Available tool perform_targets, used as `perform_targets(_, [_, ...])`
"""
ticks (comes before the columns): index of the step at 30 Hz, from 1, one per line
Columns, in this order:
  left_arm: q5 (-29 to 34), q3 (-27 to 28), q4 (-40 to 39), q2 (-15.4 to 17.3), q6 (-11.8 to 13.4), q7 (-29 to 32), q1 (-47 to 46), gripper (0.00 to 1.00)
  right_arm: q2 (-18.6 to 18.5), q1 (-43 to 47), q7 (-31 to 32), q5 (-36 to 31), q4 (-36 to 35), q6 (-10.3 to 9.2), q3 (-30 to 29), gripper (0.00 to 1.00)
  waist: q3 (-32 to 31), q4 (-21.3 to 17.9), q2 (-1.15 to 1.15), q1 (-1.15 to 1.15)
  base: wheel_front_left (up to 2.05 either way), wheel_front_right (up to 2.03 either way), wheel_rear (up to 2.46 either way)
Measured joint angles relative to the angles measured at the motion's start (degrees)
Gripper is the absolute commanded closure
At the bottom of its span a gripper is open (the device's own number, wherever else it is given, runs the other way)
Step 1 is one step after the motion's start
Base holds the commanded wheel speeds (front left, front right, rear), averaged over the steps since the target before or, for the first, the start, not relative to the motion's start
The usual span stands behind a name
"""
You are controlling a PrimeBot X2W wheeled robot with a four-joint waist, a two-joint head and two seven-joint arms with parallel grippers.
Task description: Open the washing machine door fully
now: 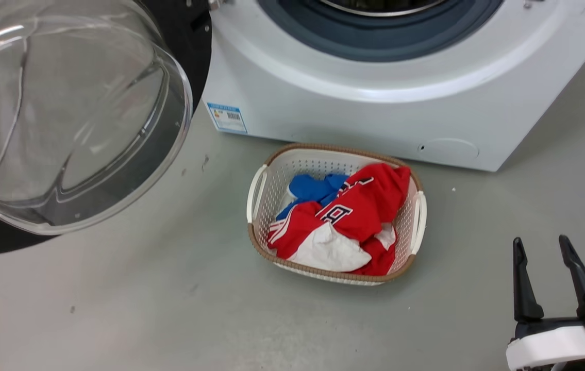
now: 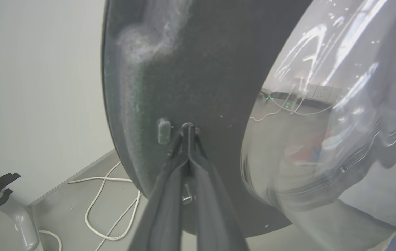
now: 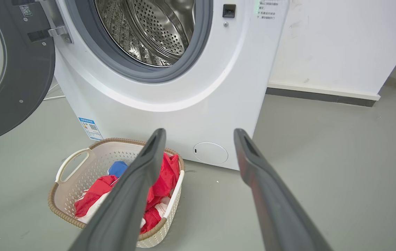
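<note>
Laundry corner: washing machine (image 1: 374,118), clothes basket (image 1: 302,166), grey floor (image 1: 168,309).

Left gripper (image 2: 188,128) was closed, fingers (image 2: 170,195) pressed together to meeting tips, right gripper (image 1: 540,242) stood with fingers spread apart, pointing up at lower right of head view, white wrist (image 1: 555,350) beneath.

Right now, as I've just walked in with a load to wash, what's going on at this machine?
A two-armed robot is opening the round glossy black washing machine door with the clear glass bowl centre. Its left pincer, shut, has its tips at the door's dark inner face. The door is swung well away from the white washing machine, and the steel drum is exposed. The right pincer hangs open and empty near a white plastic laundry basket of red, white and blue clothes.
</note>
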Motion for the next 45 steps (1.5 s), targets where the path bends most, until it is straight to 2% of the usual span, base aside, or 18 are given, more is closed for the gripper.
perform_targets(10, [6.2, 1.7, -10.2, -4.6, -1.9, 0.0, 6.9, 1.0, 0.0, 2.8, 0.0, 1.9, 1.0, 0.0, 0.5, 0.0, -6.3, -0.4, 0.0, 0.0, 0.0, 0.0, 0.0])
perform_targets(11, [6.7, 1.7, -11.6, -5.2, -2.0, 0.0, 7.5, 0.45, 0.0, 3.0, 0.0, 2.0, 1.0, 0.0, 0.6, 0.0, -7.0, -0.4, 0.0, -0.01, 0.0, 0.0, 0.0])
perform_targets(12, [7.3, 1.5, -12.8, -5.9, -2.0, 0.0, 8.0, 0.0, 0.0, 3.2, 0.0, 2.2, 1.1, 0.0, 0.7, 0.0, -7.6, -0.4, 0.0, -0.01, 0.0, 0.0, 0.0])
perform_targets(20, [11.4, -1.6, -22.2, -10.5, -2.0, 0.0, 12.8, 0.0, 0.0, 4.7, 0.0, 3.0, 1.4, 0.0, 1.4, 0.0, -11.6, -1.0, 0.0, -0.01, 0.0, 0.0, 0.0])
perform_targets(29, [14.3, -7.8, -29.9, -15.2, -2.1, 0.0, 17.3, 0.0, 0.0, 6.1, 0.0, 3.4, 0.1, 0.0, 2.0, 0.0, -14.4, -3.0, 0.0, -0.01, 0.0, 0.0, 0.0])
perform_targets(45, [14.3, -17.9, -33.4, -19.6, -2.7, 0.0, 20.0, 0.0, 0.0, 6.2, 0.0, 3.4, -5.2, 0.0, 3.5, 0.0, -15.6, -7.2, 0.0, -0.01, 0.0, 0.0, 0.0])
